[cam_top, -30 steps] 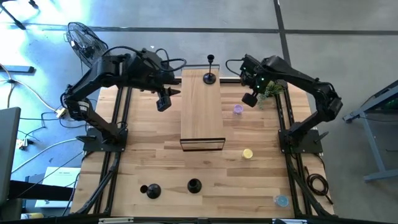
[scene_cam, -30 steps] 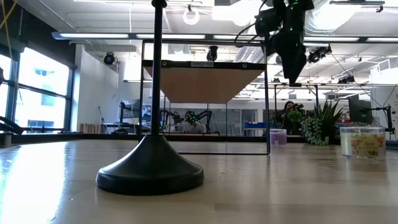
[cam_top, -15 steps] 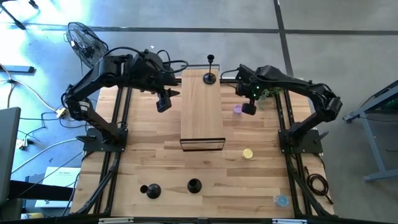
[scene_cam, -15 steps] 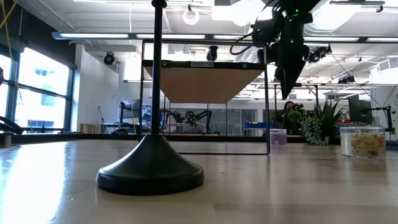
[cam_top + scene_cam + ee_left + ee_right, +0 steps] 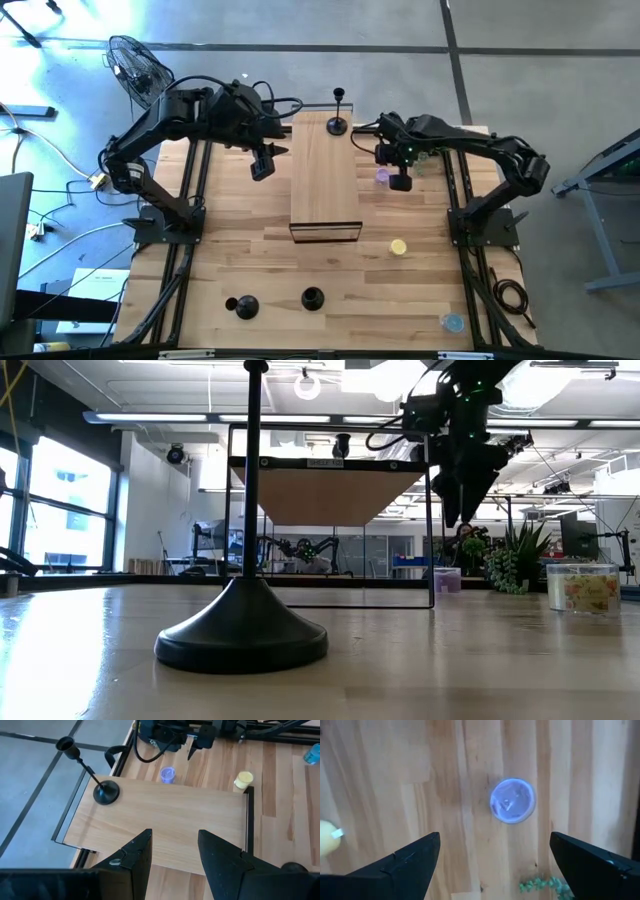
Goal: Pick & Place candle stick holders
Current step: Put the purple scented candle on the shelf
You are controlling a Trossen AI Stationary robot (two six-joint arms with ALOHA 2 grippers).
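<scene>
Black matte, three candle stick holders in your scene. Nearest the front edge of the bench (image 5: 250, 250) you have two: one (image 5: 242, 307) towards the left, one (image 5: 312, 298) just right of it, both standing on the wood, well apart from either arm. In the low view one of them (image 5: 243, 622) fills the foreground, disc base flat, stem upright.

Mid-bench: raised wooden shelf (image 5: 324, 170) on a thin black frame, running front to back. Yellow cup (image 5: 398, 247) on the bench right of its front end.

Further back: your left gripper (image 5: 262, 163) hangs beside the shelf's left edge, fingers (image 5: 135, 855) moderately apart, holding nothing. Your right gripper (image 5: 399, 180) hangs right of the shelf, directly over a small purple cup (image 5: 513, 801); fingers (image 5: 410, 862) spread wide, empty.

Far end: third holder (image 5: 338, 122) stands on the shelf's back end, upright; the left wrist view shows it (image 5: 95, 780) there too. Green plant sprig (image 5: 436, 150) lies behind the right gripper.
</scene>
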